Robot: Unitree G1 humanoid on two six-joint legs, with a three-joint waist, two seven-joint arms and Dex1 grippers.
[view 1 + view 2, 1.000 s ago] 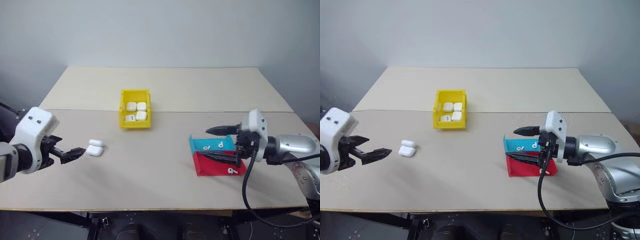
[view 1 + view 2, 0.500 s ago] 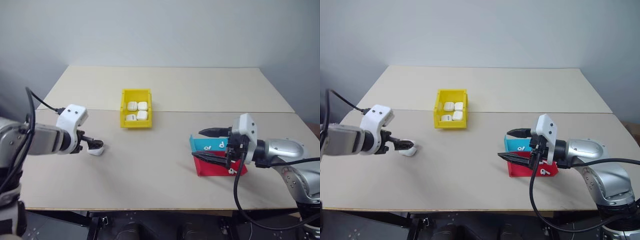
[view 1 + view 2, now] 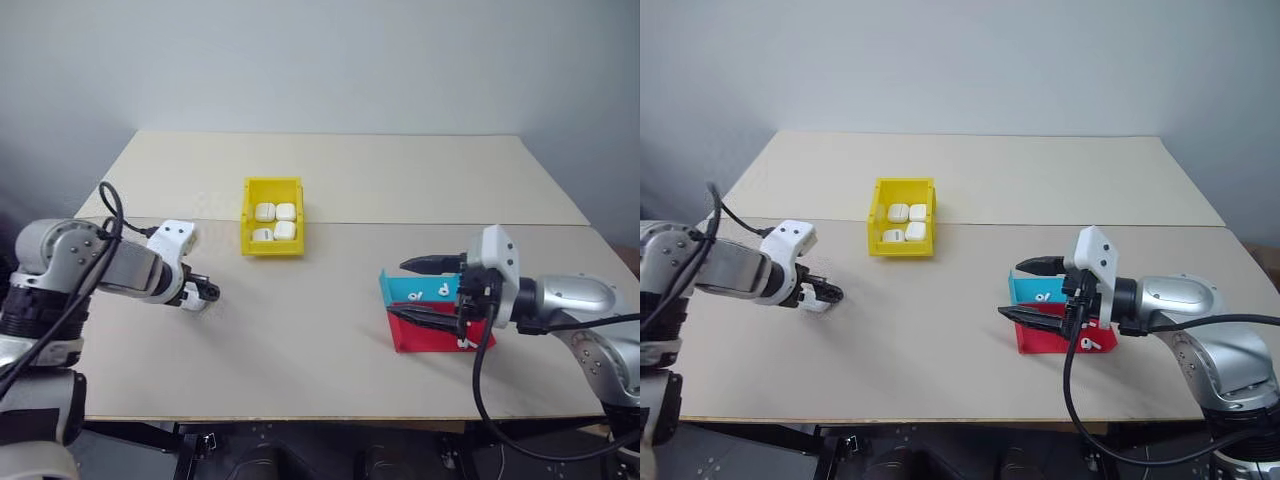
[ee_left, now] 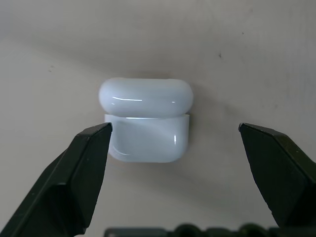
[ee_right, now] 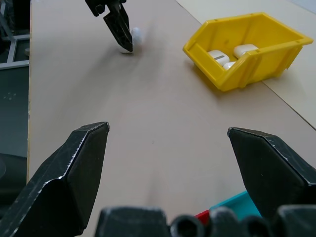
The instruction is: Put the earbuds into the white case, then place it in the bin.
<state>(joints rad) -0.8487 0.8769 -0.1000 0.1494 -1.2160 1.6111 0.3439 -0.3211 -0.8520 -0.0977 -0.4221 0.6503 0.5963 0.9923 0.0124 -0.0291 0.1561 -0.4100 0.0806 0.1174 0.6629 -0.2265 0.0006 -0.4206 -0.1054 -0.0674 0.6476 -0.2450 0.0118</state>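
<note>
— since a second ago our left gripper (image 4: pixel 173 148) has swung in over the white case (image 4: pixel 146 120) on the table (image 3: pixel 330 330), fingers spread.
— it's light and slick; we should pinch its flat sides.

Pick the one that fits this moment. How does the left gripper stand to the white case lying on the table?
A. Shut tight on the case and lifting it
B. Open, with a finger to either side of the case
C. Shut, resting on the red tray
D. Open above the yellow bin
B: in the left wrist view the left gripper stands open, its two black fingers flanking the white case, which lies on the table.
</note>
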